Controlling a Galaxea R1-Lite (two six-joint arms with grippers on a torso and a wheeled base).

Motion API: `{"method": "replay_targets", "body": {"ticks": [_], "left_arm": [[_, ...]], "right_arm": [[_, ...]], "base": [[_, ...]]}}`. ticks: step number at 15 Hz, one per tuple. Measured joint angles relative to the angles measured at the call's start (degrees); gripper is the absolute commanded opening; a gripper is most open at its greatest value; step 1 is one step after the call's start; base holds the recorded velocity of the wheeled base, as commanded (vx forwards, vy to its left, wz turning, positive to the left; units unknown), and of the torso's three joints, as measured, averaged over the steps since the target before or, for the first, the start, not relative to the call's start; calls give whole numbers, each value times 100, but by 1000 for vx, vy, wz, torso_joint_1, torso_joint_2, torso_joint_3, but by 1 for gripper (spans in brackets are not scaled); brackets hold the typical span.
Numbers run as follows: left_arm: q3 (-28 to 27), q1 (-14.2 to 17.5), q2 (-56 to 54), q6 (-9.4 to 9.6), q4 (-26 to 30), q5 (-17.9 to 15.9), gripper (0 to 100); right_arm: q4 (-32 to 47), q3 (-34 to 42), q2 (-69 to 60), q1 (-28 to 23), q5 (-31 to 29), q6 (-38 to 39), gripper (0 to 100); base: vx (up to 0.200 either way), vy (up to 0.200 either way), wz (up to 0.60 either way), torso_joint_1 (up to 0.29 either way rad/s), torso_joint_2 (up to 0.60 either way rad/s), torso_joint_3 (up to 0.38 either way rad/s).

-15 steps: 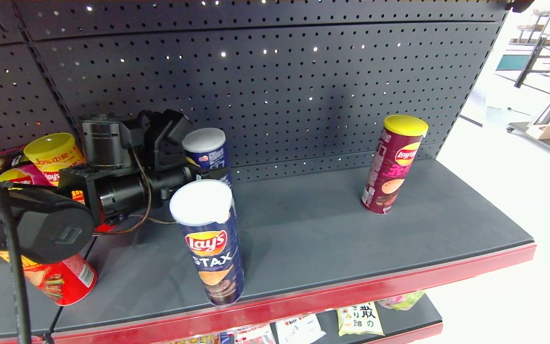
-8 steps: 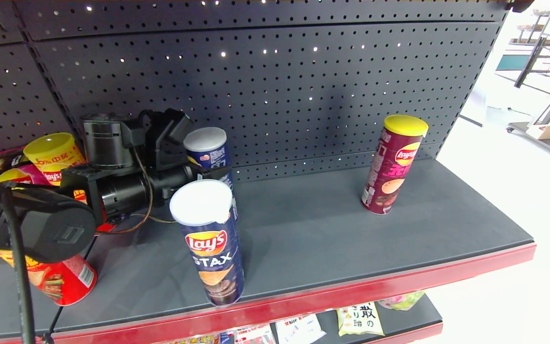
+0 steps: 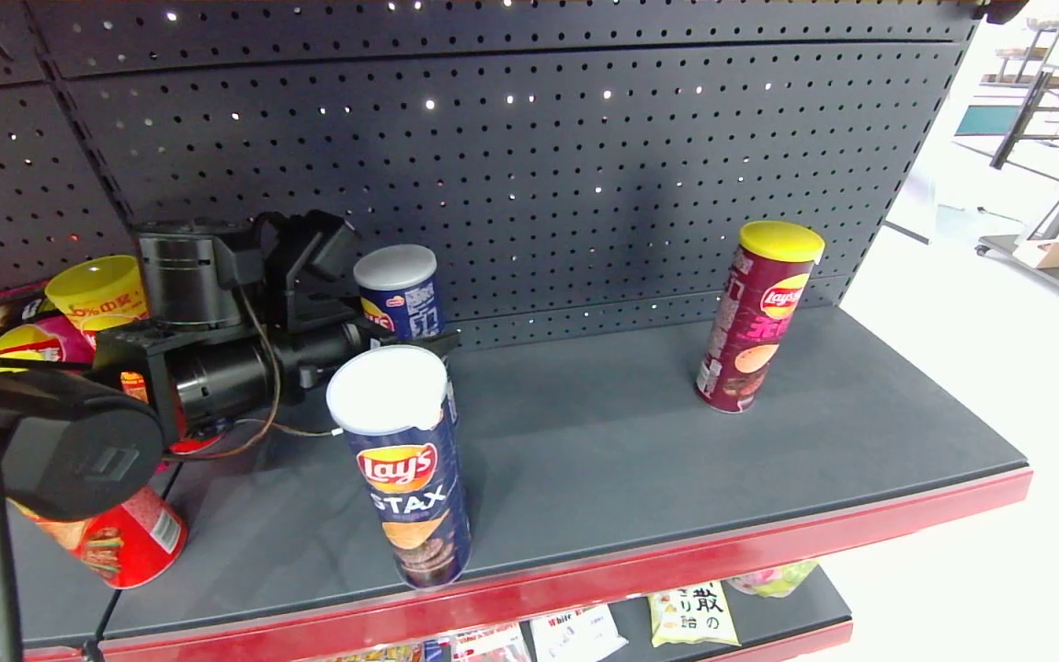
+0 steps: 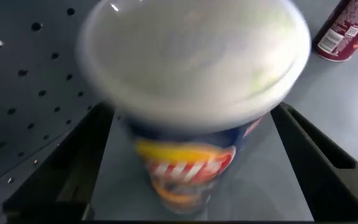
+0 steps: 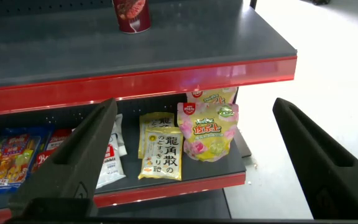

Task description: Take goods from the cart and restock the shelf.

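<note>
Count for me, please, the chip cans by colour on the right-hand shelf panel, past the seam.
Blue: 2, the front can and the back can.
Maroon: 1, the right can.
Total: 3.

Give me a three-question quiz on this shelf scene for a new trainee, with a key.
1. True or false: the maroon can stands upright on the shelf.
2. What stands between the fingers of the left gripper? A) the rear blue can B) a bottle C) a glass jar
3. Fill in: the right gripper is ____, holding nothing.
Key: 1 true; 2 A; 3 open.
</note>
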Motion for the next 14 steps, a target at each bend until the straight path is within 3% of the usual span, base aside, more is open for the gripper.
{"method": "replay_targets", "body": {"ticks": [10, 14], "left_arm": [[1303, 132, -1312, -6, 24, 11, 100], [1527, 154, -1701, -2, 9, 43, 100]], "right_arm": [[0, 0, 0, 0, -1, 0, 100], [0, 0, 0, 0, 0, -2, 100]], "base": [[0, 0, 0, 0, 0, 0], [0, 0, 0, 0, 0, 0]]}}
